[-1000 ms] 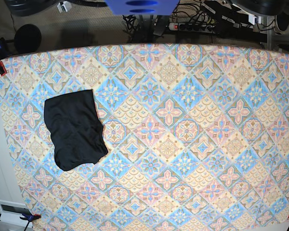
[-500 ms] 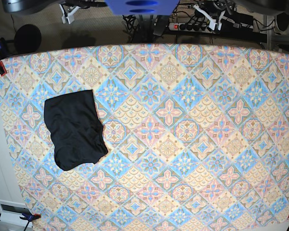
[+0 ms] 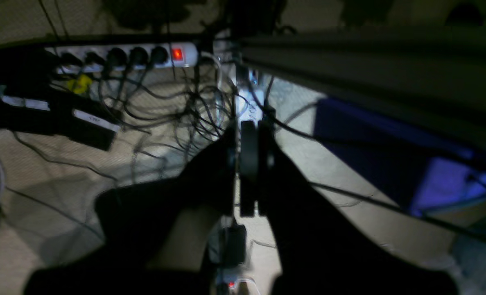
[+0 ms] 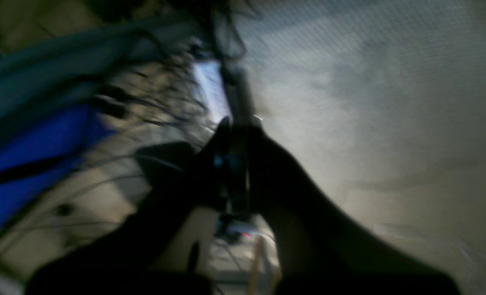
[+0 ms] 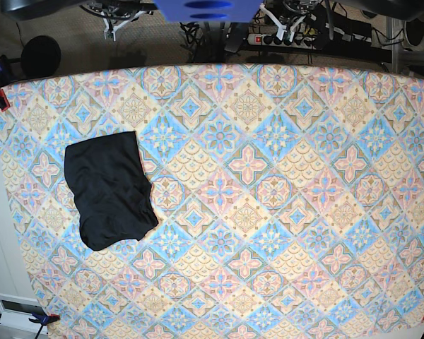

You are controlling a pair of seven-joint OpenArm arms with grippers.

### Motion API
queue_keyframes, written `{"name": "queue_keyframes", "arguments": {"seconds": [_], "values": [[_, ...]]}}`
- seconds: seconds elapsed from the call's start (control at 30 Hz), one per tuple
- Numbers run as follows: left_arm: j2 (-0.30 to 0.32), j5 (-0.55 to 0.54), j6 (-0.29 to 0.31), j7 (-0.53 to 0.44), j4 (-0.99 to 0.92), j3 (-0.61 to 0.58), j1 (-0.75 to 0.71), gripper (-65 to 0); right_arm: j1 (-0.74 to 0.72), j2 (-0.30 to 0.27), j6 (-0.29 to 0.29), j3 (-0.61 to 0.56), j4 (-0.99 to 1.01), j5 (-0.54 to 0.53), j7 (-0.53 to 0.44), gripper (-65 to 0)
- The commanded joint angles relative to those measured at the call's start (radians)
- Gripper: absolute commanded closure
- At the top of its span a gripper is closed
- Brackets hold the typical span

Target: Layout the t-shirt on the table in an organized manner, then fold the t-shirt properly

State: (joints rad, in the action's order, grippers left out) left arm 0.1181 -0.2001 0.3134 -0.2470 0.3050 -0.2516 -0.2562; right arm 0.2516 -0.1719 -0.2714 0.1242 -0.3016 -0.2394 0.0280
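We observed the table [image 5: 283, 212], draped in its pastel diamond-tile cloth, filling almost the whole base view, with nothing lying between the garment and the two arms. Beyond its far edge we noted carpeted floor, a white power strip [image 3: 124, 57] with a red lit switch, and a tangle of black cables [image 3: 177, 110] directly ahead of the left gripper [image 3: 249, 164]. A blue panel [image 4: 34, 159] lay to the left of the right gripper [image 4: 234, 164], whose view was heavily blurred.

The t-shirt [image 5: 109, 189] appeared as a compact, plain black, folded packet with a rounded lower edge and faint creases. It rested flat on the table, well apart from both grippers, which hung past the far edge over the floor.

Its long axis ran from the far edge towards the near edge, tilted slightly.

Both grippers had their jaws pressed together and held nothing.
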Motion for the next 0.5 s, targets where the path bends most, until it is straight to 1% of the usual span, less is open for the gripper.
{"name": "queue_keyframes", "arguments": {"seconds": [0.0,0.03,0.1,0.2,0.27,0.3,0.33,0.37,0.4,0.43,0.47], "values": [[0.002,0.003,-0.010,-0.013,0.001,-0.005,-0.005,-1.2,0.002,-0.018,0.008,-0.004,0.015,-0.001,-0.017,0.0],[-0.005,0.006,-0.016,-0.013,0.001,-0.004,-0.005,-1.2,-0.007,-0.018,0.022,-0.005,0.029,-0.002,-0.024,0.0],[-0.025,0.008,-0.027,-0.010,0.000,-0.005,0.004,-1.2,-0.025,-0.015,0.030,-0.004,0.045,-0.002,-0.026,0.0],[-0.034,0.009,-0.029,-0.008,-0.002,-0.005,0.014,-1.2,-0.056,0.044,0.031,-0.004,0.064,-0.002,-0.026,0.0],[-0.036,0.009,-0.029,-0.008,0.000,-0.005,0.019,-1.2,-0.070,0.053,0.040,-0.004,0.064,-0.004,-0.023,0.0],[-0.036,0.008,-0.029,-0.008,0.000,-0.005,0.028,-1.2,-0.073,0.054,0.065,-0.004,0.064,-0.004,-0.023,0.0],[-0.036,0.001,-0.029,-0.008,0.000,-0.005,0.033,-1.2,-0.081,0.054,0.102,-0.004,0.064,-0.004,-0.024,0.0],[-0.036,0.001,-0.029,-0.008,0.000,-0.005,0.033,-1.3,-0.084,0.054,0.153,-0.002,0.064,-0.005,-0.027,0.0],[-0.036,0.001,-0.029,-0.008,0.000,-0.005,0.036,-1.3,-0.084,0.054,0.189,-0.002,0.063,-0.007,-0.029,0.0],[-0.034,0.001,-0.029,-0.008,0.000,-0.005,0.038,-1.3,-0.084,0.058,0.217,-0.002,0.055,-0.007,-0.032,0.0],[-0.034,0.001,-0.029,-0.008,0.000,-0.005,0.039,-1.2,-0.085,0.076,0.232,-0.002,0.055,-0.007,-0.041,0.0]]}}
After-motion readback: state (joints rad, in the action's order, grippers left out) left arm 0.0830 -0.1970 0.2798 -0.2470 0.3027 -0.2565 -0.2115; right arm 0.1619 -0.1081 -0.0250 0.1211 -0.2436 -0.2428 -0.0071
